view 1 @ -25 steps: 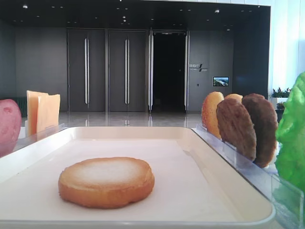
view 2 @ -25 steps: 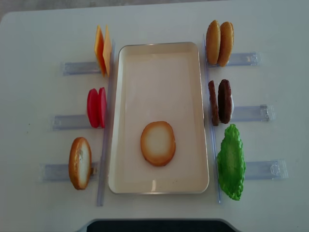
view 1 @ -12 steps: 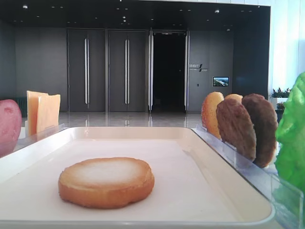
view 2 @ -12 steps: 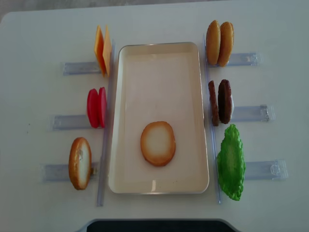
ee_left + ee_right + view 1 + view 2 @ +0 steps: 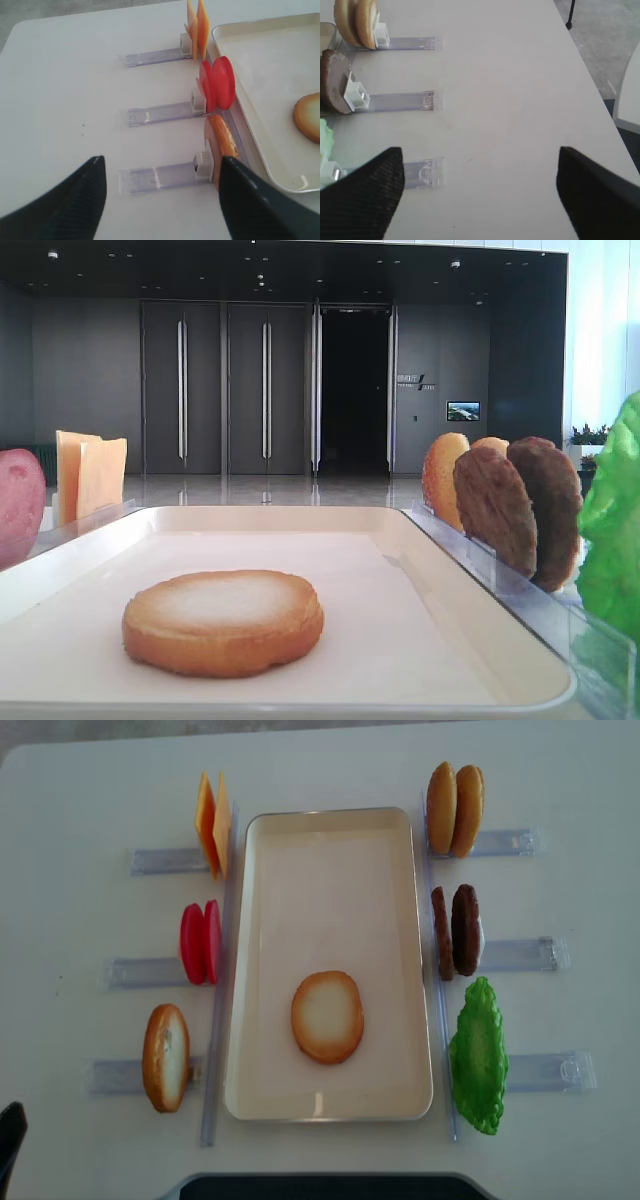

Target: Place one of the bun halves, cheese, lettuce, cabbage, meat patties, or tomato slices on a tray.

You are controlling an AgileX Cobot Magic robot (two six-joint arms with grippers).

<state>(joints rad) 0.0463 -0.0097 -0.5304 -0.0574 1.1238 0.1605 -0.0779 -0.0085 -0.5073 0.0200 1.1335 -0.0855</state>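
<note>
We find one bun half [image 5: 327,1016] lying flat, pale face up, in the lower middle of the tray [image 5: 270,920] — nothing else is on it. Left of the tray in the overhead view, each in its clear holder [image 5: 150,860], stand the cheese [image 5: 212,824] at upper left, the tomato slices [image 5: 200,942] at middle left and a second bun half [image 5: 166,1057] on edge at lower left. Right of the tray stand two more bun discs [image 5: 455,809] at upper right, the meat patties [image 5: 456,931] mid-right and the lettuce [image 5: 478,1055] at lower right. The left gripper [image 5: 160,197], low in its wrist view, has its fingers spread apart over bare table [image 5: 60,100], holding nothing; the right gripper [image 5: 480,192] is likewise parted and holds nothing. No writing on the food or tray; a wall sign [image 5: 414,381] far back in the low view is too small to read
</note>
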